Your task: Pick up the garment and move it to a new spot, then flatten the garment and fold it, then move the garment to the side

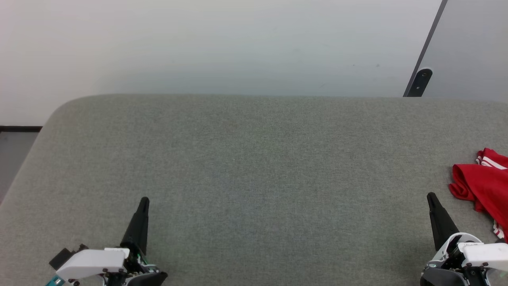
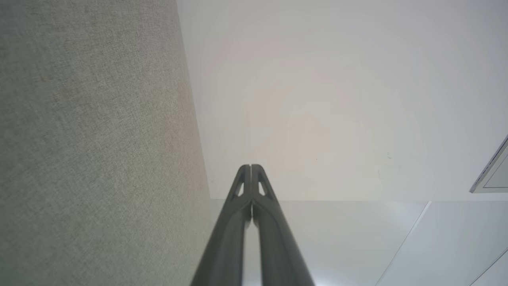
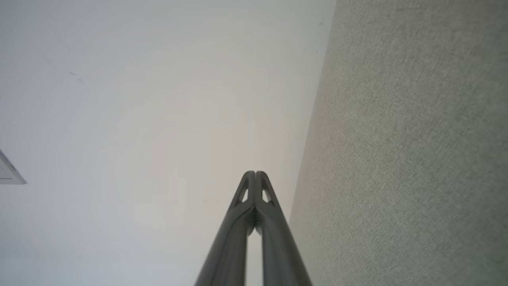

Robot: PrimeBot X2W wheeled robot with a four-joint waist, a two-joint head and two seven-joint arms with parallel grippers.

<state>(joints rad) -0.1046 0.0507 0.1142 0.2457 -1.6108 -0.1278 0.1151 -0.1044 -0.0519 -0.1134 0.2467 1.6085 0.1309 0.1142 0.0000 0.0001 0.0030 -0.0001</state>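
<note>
We observe the left gripper [image 1: 145, 201] and right gripper [image 1: 431, 196] closed on nothing, the garment [image 1: 482, 186] crumpled on the table [image 1: 254, 159] near the latter.

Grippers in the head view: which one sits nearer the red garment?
The right gripper, at lower right, with the garment bunched just beside it; the left gripper is far across the table at lower left.

A broad table [image 1: 254, 159] covered in grey woven fabric, its far corners rounded. A red garment [image 1: 482, 186] with white-striped trim lies bunched at the right side.
</note>
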